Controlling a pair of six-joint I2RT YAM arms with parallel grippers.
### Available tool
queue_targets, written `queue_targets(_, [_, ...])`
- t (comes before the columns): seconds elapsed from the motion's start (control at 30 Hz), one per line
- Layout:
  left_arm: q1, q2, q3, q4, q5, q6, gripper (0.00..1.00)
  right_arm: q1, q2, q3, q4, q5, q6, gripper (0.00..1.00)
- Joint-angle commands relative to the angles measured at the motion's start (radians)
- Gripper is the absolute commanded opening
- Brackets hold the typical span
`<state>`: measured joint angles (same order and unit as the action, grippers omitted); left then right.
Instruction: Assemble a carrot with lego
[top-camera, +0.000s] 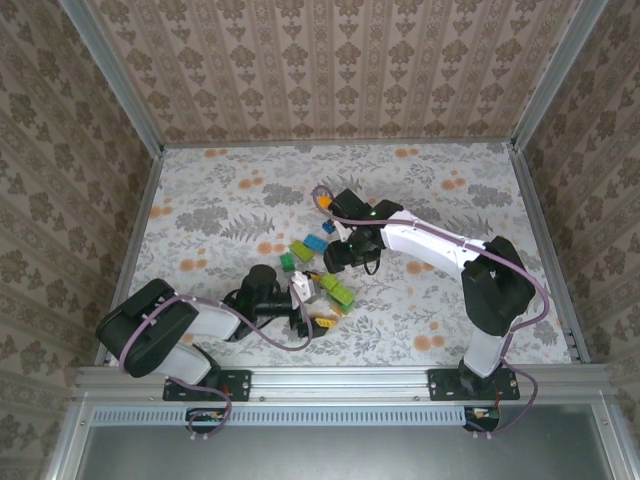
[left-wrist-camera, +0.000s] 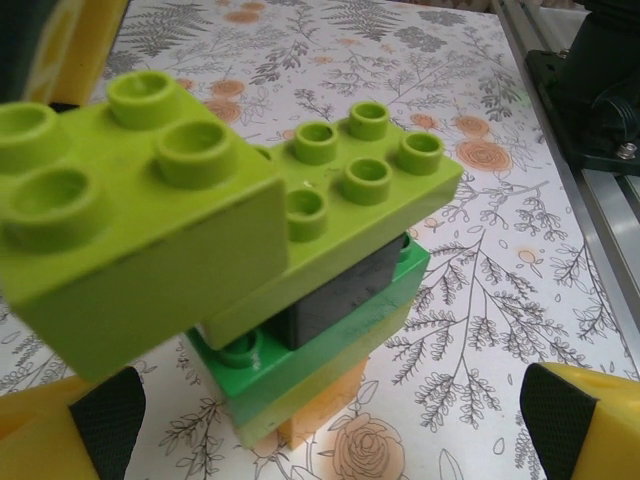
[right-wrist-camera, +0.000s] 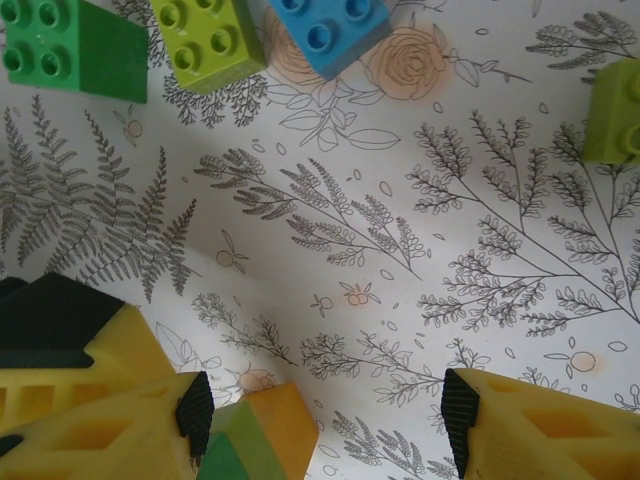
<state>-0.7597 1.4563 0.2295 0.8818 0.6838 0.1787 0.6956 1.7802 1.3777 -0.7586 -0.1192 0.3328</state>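
Presently, we find the carrot (left-wrist-camera: 330, 230) resting on the counter (left-wrist-camera: 500, 300), in its near half. Lime bricks cross the top, a dark brick and a green one sit beneath, and orange shows at the base. The left claw (left-wrist-camera: 330, 415) stands wide open with the build between its fingers. The right claw (right-wrist-camera: 325, 405) is likewise open and holds nothing; an orange-and-green piece (right-wrist-camera: 255, 440) sits just beside one pad. Loose lego lies beyond it: a green brick (right-wrist-camera: 70, 45), a lime brick (right-wrist-camera: 205, 40) and a blue brick (right-wrist-camera: 330, 30).
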Motion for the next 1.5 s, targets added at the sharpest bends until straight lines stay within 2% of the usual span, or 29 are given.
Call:
queue_targets(0.0, [0.013,0.01,0.028,0.008,0.014,-0.012,1.0,0.011,0.003,0.025,-0.018,-0.05,-0.045,0.65])
queue_targets(0.37, [0.02,0.014,0.039,-0.001,0.013,-0.008,1.0,0.022,-0.017,0.014,-0.019,-0.087,-0.099,0.66])
queue_targets(0.5, [0.027,0.012,0.075,-0.044,0.01,0.022,1.0,0.02,-0.036,0.027,-0.024,-0.004,-0.092,0.68])
queue_targets(0.63, [0.052,0.006,0.115,-0.077,0.061,0.043,1.0,-0.022,-0.032,0.045,-0.047,0.124,-0.048,0.7])
queue_targets(0.7, [0.061,0.007,0.134,-0.087,0.096,0.049,1.0,-0.049,-0.021,0.053,-0.047,0.142,-0.044,0.7])
queue_targets(1.03, [0.062,0.053,0.193,-0.102,0.225,0.062,1.0,-0.177,0.071,0.094,0.016,0.101,-0.083,0.71])
queue_targets(1.17, [0.056,0.071,0.199,-0.097,0.245,0.062,1.0,-0.21,0.096,0.09,0.025,0.083,-0.093,0.71])
queue_targets(1.47, [0.04,0.114,0.218,-0.083,0.29,0.062,0.85,-0.243,0.132,0.099,0.019,0.06,-0.116,0.71])
